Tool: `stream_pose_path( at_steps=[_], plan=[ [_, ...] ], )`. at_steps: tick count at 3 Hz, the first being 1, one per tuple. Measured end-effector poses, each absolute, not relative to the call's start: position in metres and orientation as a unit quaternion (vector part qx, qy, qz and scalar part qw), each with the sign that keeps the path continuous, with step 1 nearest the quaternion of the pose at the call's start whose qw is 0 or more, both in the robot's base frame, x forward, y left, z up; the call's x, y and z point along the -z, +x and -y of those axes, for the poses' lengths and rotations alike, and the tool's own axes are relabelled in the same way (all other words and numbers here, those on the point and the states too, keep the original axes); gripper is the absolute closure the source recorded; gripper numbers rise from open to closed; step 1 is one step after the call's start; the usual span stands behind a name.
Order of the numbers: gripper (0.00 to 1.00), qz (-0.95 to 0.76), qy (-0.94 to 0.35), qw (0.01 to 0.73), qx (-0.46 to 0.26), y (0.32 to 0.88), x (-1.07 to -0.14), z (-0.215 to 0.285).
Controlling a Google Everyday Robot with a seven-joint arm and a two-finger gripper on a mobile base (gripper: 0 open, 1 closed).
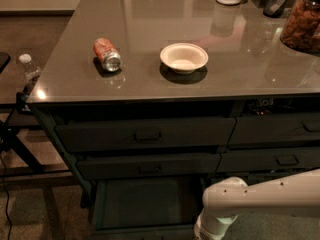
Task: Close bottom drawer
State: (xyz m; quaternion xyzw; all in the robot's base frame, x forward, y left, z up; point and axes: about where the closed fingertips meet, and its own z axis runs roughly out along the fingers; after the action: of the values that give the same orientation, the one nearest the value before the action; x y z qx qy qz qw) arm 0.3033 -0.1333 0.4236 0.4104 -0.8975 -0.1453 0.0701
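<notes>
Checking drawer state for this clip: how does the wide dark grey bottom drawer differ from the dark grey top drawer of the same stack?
The bottom drawer is pulled out, interior showing; the top drawer shows only its front. The top drawer's pull is visible; the bottom drawer's is not. Both are wide and dark grey. The gripper is out of view, past the white arm's lower end.

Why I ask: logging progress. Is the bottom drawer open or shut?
Open: the bottom drawer is pulled out, interior showing. The gripper is out of view below the arm.
</notes>
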Motion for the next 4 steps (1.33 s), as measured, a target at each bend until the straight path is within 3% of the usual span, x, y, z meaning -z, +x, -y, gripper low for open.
stream_pose_path(
  at_steps=[2, 4],
  plan=[
    [1.00, 0.920, 0.345, 0.056, 0.174, 0.296, -0.330, 0.125],
    [1.00, 0.918, 0.338, 0.072, 0.194, 0.298, -0.306, 0.119]
  ],
)
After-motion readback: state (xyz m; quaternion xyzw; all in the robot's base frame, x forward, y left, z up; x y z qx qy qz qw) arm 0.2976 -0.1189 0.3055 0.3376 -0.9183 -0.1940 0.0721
